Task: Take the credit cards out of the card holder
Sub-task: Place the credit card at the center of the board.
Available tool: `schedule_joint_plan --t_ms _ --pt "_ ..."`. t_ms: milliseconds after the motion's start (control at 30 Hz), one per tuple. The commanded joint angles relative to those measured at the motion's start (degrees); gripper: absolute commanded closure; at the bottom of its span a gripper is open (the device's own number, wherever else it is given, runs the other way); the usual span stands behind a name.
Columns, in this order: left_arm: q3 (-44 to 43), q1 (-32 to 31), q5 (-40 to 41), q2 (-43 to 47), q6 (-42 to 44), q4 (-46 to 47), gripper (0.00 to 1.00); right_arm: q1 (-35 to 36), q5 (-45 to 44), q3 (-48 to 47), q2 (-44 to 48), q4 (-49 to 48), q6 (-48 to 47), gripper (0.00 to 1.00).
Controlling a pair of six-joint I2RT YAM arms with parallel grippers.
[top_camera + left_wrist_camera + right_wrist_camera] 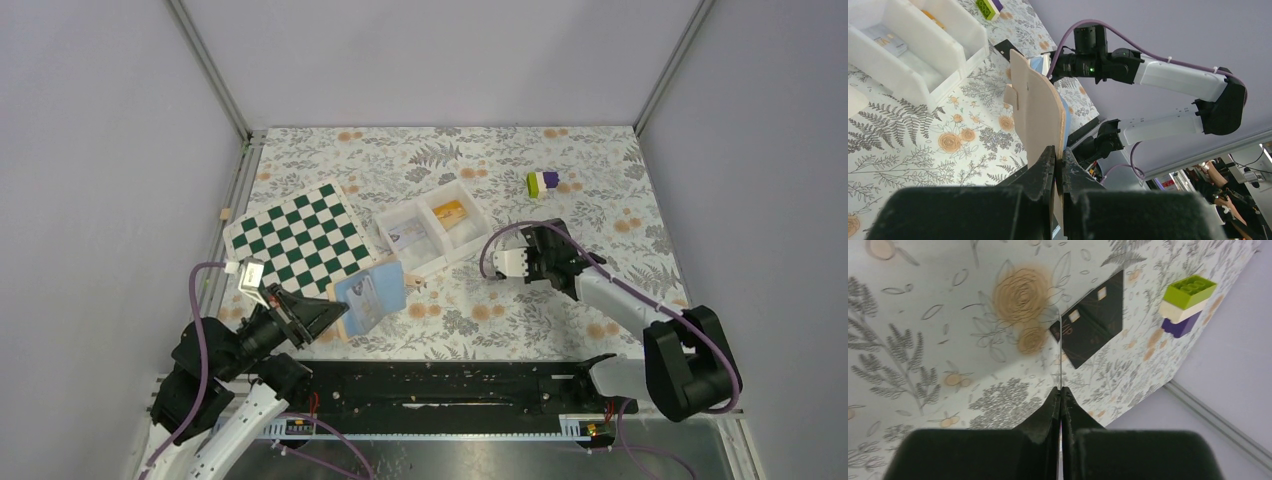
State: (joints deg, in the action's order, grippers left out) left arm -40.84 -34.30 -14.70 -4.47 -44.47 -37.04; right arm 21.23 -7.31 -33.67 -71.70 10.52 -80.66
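Observation:
My left gripper [335, 312] [1059, 152] is shut on the lower edge of the card holder [370, 293]. It holds the holder upright above the table's front, blue panels open to the top camera. The left wrist view shows its tan back [1038, 115]. My right gripper [512, 264] [1061, 392] is shut on a thin pale credit card [1060, 355], seen edge-on, and holds it above the floral table, right of the white tray. Whether more cards sit in the holder is hard to tell.
A white two-compartment tray [432, 205] [955, 47] holds a pale card [408, 235] [885, 39] and an orange card [450, 212]. A green chequered board [300, 238] lies at the left. A toy-brick stack [543, 183] [1187, 302] stands far right. A black card [1093, 320] [1007, 48] lies on the table.

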Motion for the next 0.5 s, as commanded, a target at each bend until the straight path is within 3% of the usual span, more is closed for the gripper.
schedule_joint_plan --t_ms 0,333,467 --pt "-3.19 0.23 -0.18 1.18 -0.14 0.72 1.00 -0.37 -0.12 -5.30 -3.78 0.03 -4.67 1.00" --pt "-2.94 0.20 1.40 2.14 0.76 -1.37 1.00 -1.73 0.46 -4.11 -6.69 -0.96 -8.01 0.99" --pt "-3.43 0.22 1.41 2.00 1.12 -1.44 1.00 -3.15 0.03 -4.35 -6.29 -0.74 -7.52 0.70"
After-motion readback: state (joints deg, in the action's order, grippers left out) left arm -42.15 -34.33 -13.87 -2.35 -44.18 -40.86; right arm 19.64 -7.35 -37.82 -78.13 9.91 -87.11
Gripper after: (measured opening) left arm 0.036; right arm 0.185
